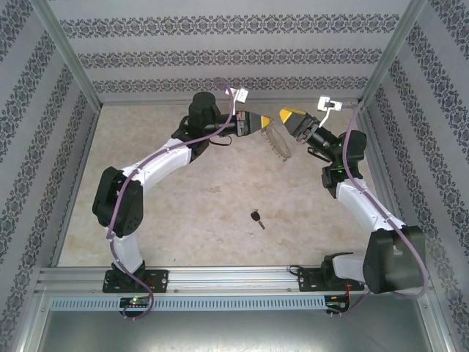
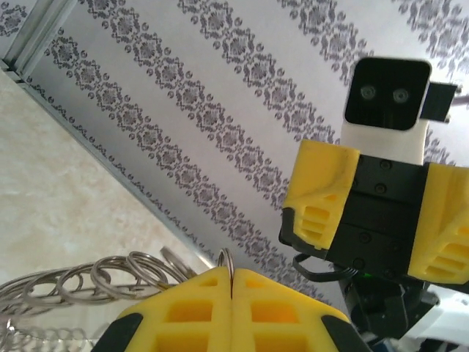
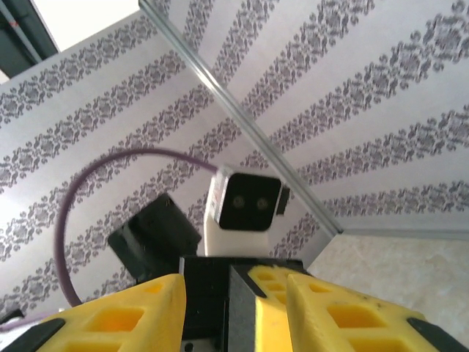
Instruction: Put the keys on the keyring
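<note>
left pincer [image 1: 256, 123]: clenched on the keyring [image 1: 278, 141], holding it up off the desk [image 1: 183, 205] at the far middle. In its own wrist view [image 2: 231, 275] the two yellow fingers [image 2: 176, 315] meet with no gap, and a thin wire loop pokes out of the seam.
keyring: in the top view it hangs tilted between the two pincers, just beside both tips, with a spiky fringe along the rim. In the left wrist view a run of small overlapping rings goes off to the left from the fingers, low in frame.
right pincer [image 1: 290, 117]: released, with nothing visible between the fingers. It faces the left pincer across the keyring. The left wrist view shows it head-on [image 2: 385, 216], yellow fingers wide apart. In its own view [image 3: 234, 293] the fingers [image 3: 110, 319] stand apart, and the left pincer's black body and camera show through the gap.
ring/right contact: cannot tell whether the rim touches the right pincer.
key [image 1: 256, 218]: black head and short silver blade. It lies flat on the desk, centre toward the near edge, well apart from both pincers and the keyring. It is not on the ring.
arms: left arcs in from near-left and right from near-right. Both reach the far side.
desk: beige and marbled, with patterned walls [image 1: 220, 51] on three sides.
</note>
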